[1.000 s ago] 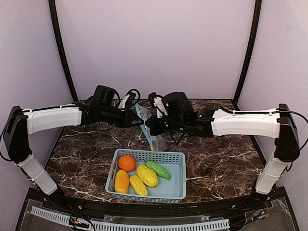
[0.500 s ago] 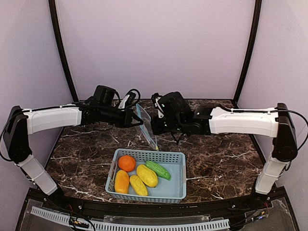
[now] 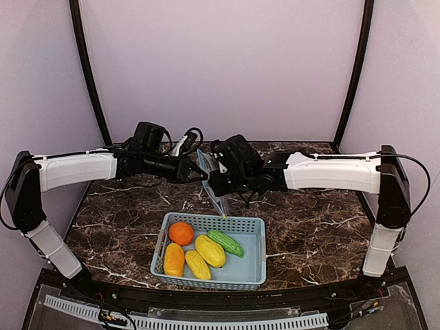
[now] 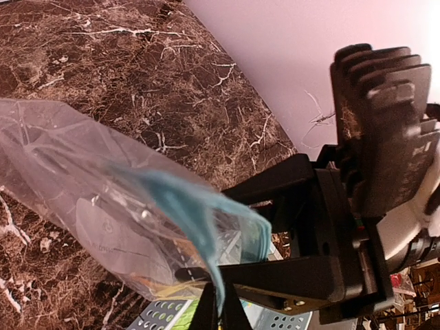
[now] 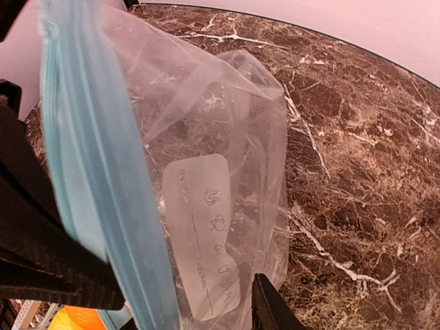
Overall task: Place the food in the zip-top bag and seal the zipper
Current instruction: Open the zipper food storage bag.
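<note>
Holding the bag (image 3: 214, 199) aloft; 5 food (image 3: 199, 249) pieces wait in the basket (image 3: 256, 265).
Left fingers (image 4: 204, 316) pinch the zipper (image 4: 199, 220); right fingers (image 5: 268, 309) gape around it, probably needing to close and spread the mouth.

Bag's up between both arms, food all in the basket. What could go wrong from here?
1. The zip-top bag hangs from the left gripper by its zipper alone; a tug could pull it free.
2. The right gripper is open astride the bag; closing may pinch both walls and keep the mouth shut.
3. With both arms at the bag, neither is free to fetch the food from the basket.
</note>
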{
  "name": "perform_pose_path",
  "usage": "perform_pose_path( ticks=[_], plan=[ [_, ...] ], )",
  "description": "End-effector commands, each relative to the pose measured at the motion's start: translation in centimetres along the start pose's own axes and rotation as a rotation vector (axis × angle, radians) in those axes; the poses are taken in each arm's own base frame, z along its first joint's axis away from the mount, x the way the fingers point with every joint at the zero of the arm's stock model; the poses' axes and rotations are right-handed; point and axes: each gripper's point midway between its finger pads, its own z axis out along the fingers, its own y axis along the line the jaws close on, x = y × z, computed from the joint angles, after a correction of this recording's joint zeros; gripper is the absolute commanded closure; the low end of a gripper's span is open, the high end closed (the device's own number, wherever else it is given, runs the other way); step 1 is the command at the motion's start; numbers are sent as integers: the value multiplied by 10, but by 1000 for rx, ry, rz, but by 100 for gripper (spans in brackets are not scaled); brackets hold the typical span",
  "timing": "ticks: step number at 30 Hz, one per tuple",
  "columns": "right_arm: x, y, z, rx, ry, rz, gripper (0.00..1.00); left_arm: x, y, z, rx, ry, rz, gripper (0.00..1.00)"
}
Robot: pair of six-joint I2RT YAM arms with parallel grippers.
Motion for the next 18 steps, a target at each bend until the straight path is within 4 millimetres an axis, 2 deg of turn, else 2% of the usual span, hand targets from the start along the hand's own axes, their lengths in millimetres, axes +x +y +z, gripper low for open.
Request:
perform_pose_path(
  ticks=[1, 4, 9, 18],
  plan=[
    [0, -15, 10, 46, 30, 35, 59, -1, -12, 1, 52, 7, 36, 99],
    [5, -34, 12, 104, 49, 61, 54, -1, -10, 0, 34, 10, 42, 99],
    [9, -65, 11, 174, 58, 93, 53, -2, -8, -2, 8, 15, 49, 99],
    [16, -126, -9, 343, 65, 160, 52, 0, 18, -6, -159, 47, 52, 99]
  ],
)
